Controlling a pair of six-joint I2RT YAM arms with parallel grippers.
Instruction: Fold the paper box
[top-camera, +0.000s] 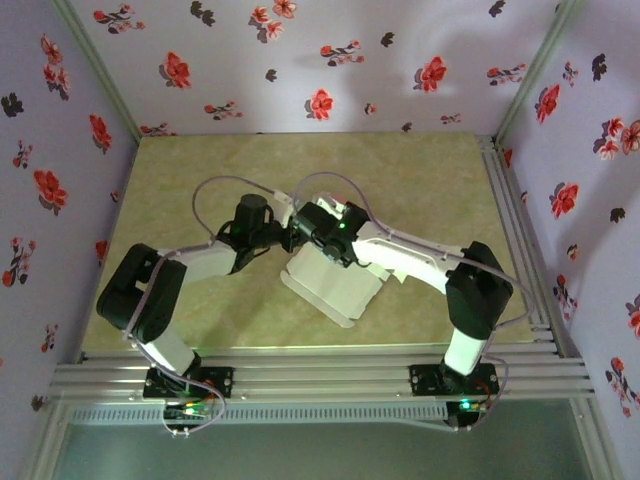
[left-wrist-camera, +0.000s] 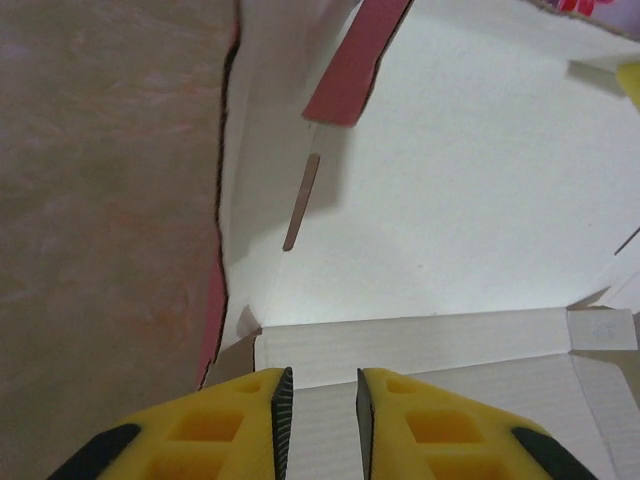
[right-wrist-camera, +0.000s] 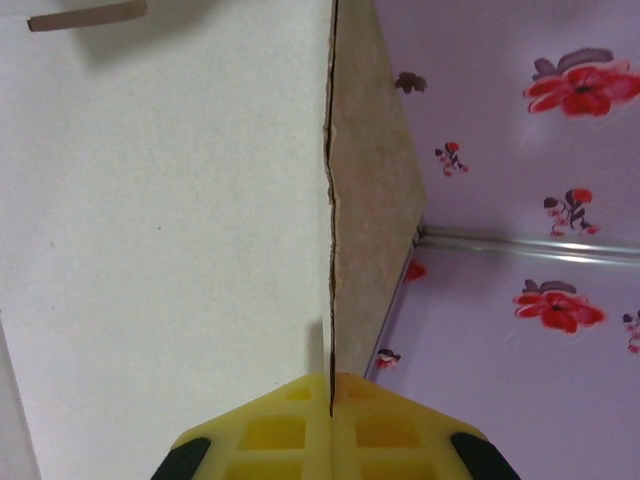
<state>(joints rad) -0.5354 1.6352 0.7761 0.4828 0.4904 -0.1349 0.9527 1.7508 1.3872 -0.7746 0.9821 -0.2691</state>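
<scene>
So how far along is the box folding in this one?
Partly done. The paper box is creased, with one wall standing and a pink flap raised, but it is not yet a closed shape. In hand: the right tool pinches a panel edge; the left tool hangs open over a white panel. Left: raising the other walls and tucking tabs.

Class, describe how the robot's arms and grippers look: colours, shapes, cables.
The left arm and right arm have white shells, black joints and grey cables. Green lights glow on both. The left gripper and right gripper have yellow fingers with square cut-outs; the left's black pads are ribbed.
</scene>
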